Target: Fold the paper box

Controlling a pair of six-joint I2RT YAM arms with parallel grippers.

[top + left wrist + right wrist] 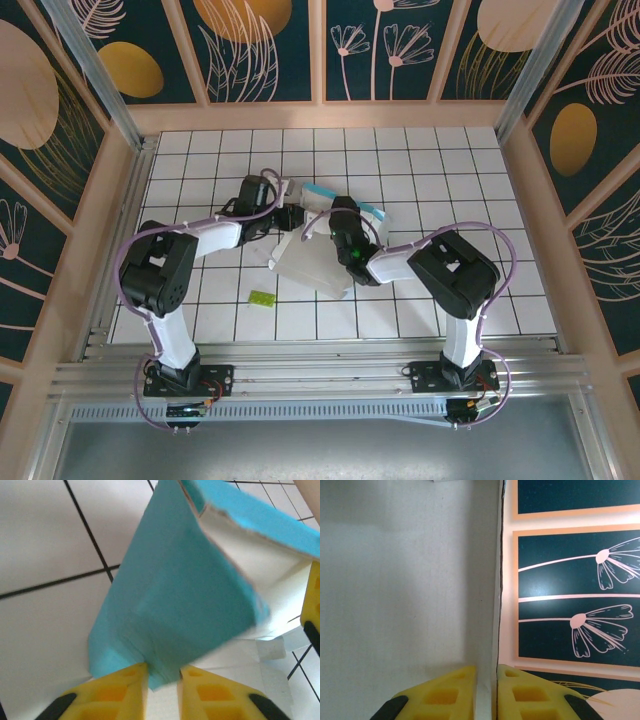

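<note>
Yellow fingers [445, 692] of R gripper [486, 669] are pinched on the white wall edge of the paper box [308, 262], sitting mid table [450, 160] btw both arms. L gripper [162, 667]: jaws narrowly apart, turquoise flap [185, 595] corner in the gap; gripped or not, can't tell.

Paper box [190, 595], perhaps between jaws

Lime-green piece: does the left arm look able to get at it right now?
Probably yes. The lime-green piece lies alone on bare tiles near that arm, but the left gripper has a flap of the paper box between its fingers and must leave it first.
</note>
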